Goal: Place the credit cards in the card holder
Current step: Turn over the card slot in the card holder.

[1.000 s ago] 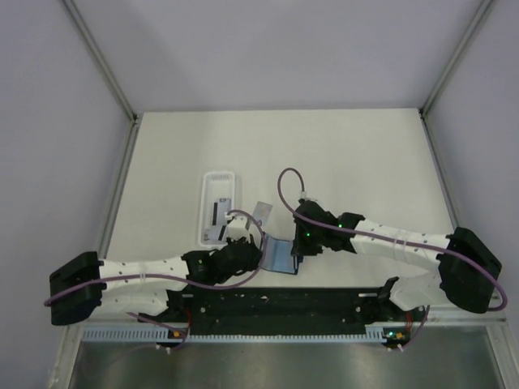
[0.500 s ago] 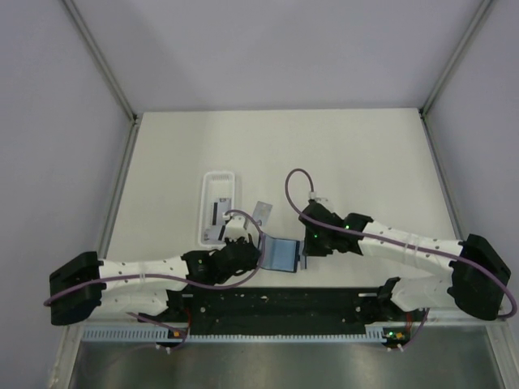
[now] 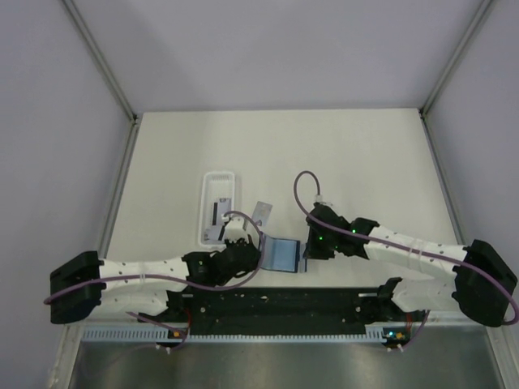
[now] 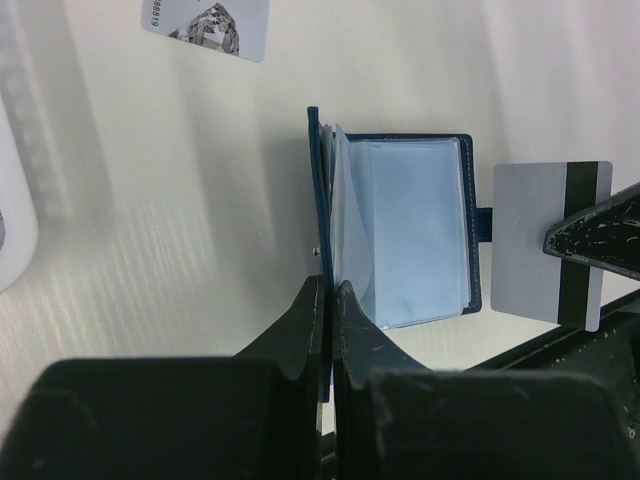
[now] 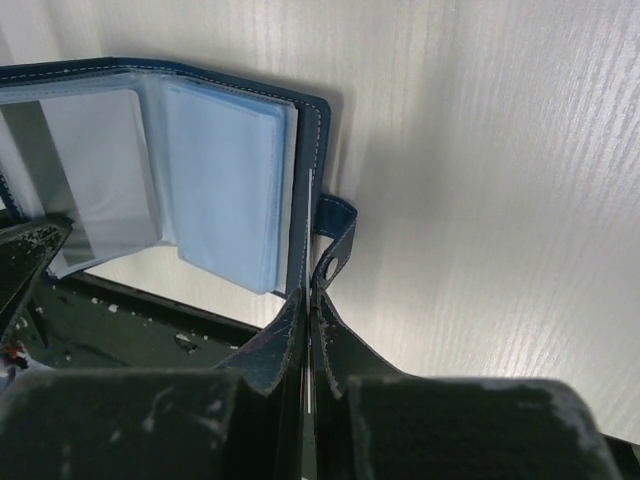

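Lying open on the tabletop [image 3: 365, 154] close to the arms' bases, the card holder [image 4: 410, 230] shows its pale blue clear sleeves face up, with its navy cover underneath. The left arm's fingers [image 4: 326, 296] are clenched on the holder's left cover, which stands up from the surface while the other half rests flat. The right arm's fingers [image 5: 298, 316] are pinched tight on a credit card [image 4: 530, 245], grey with a black stripe near the grasped end. That card sits just beside the holder's right edge, at the small strap tab [image 5: 335, 232], and is outside the sleeves. From the right wrist it appears only as a thin pale edge between the fingers. A second card [image 3: 261, 212], with a printed pattern, lies loose on the tabletop just beyond the holder. A long white tray [image 3: 219, 177] sits to its left, and more cards [image 3: 216, 213] lie inside it.
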